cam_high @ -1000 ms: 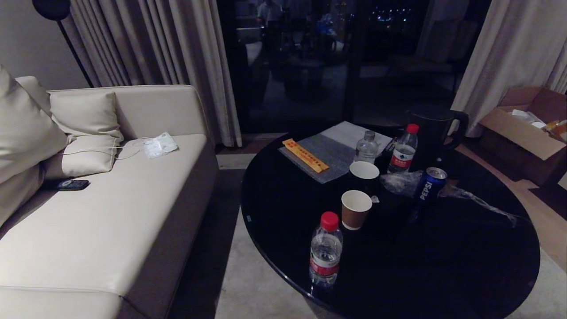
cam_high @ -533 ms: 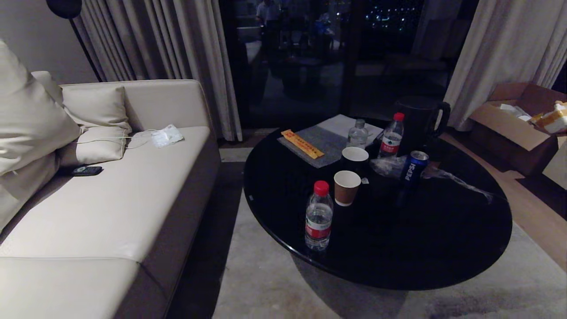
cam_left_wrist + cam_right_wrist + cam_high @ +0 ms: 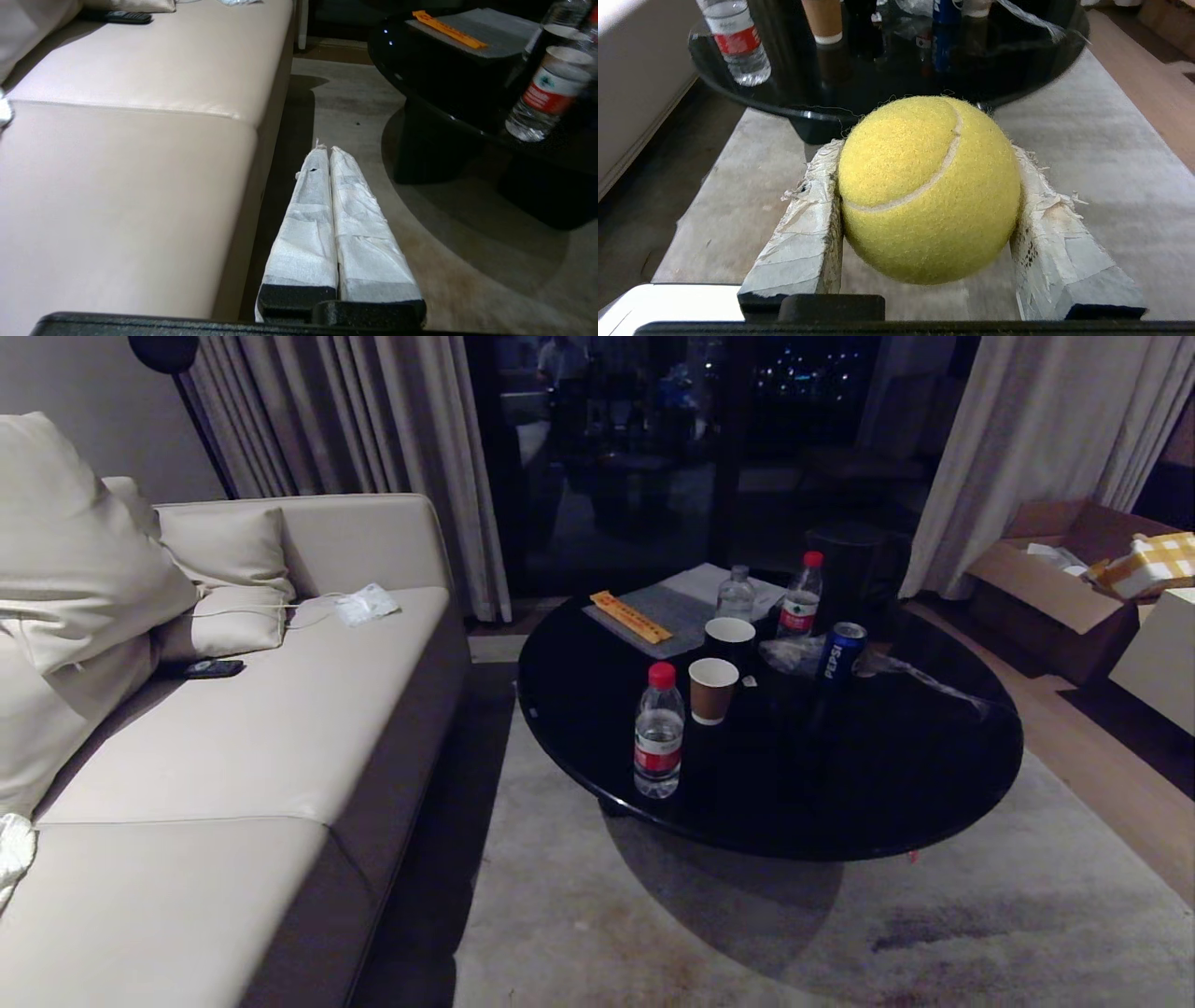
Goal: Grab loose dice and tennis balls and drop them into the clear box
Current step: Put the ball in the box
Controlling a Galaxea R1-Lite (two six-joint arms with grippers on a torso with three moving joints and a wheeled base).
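Right wrist view: my right tool (image 3: 927, 186) pinching one tennis ball (image 3: 928, 186); clear box unseen, drop pending; left tool (image 3: 327, 154) pressed together.

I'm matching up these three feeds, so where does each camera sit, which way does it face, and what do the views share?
Head view: high on the robot, looking down at the sofa and round black table; no arm shows.
Left wrist view: behind the left gripper, fingers together, facing the rug between sofa and table.
Right wrist view: behind the right gripper, clamped on a tennis ball, facing the table.
All three share the red-capped water bottle.
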